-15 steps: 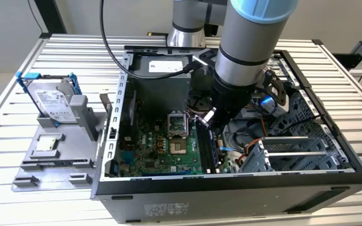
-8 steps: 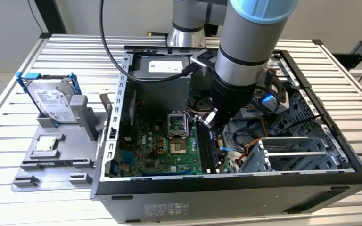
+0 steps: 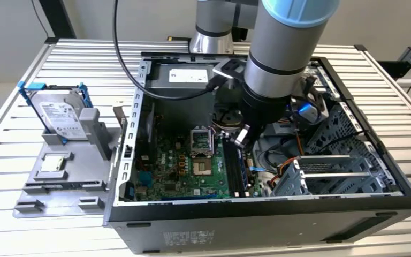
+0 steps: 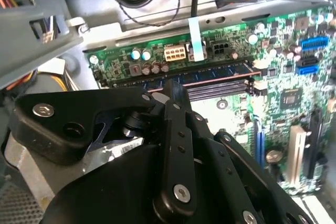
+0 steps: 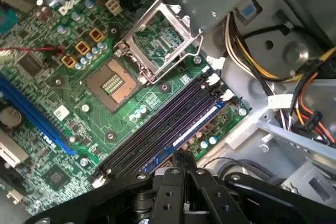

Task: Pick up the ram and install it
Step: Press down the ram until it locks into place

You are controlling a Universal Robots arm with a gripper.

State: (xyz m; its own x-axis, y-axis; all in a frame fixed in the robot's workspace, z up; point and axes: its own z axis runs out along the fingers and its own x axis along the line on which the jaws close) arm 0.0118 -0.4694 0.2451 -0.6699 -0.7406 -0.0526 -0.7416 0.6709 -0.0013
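The ram [image 3: 248, 167] is a long thin stick standing on edge in the outermost memory slot of the motherboard [image 3: 184, 171], inside the open computer case [image 3: 263, 214]. In both wrist views the ram [image 4: 215, 73] [image 5: 202, 121] runs along the row of dark slots. My gripper [image 3: 240, 139] reaches down into the case over the stick. Its black fingers are shut, and their tips [image 4: 173, 85] [image 5: 181, 156] meet right at the ram's top edge, partway along it. Whether they press on it or pinch it is hidden.
An open processor socket [image 5: 113, 82] lies beside the slots. Bundled cables [image 5: 310, 114] and a metal drive cage [image 3: 327, 171] crowd the other side. Outside the case, a grey fixture [image 3: 55, 182] holds a hard drive in a blue bracket [image 3: 59, 118] and a small silver chip [image 3: 54, 162].
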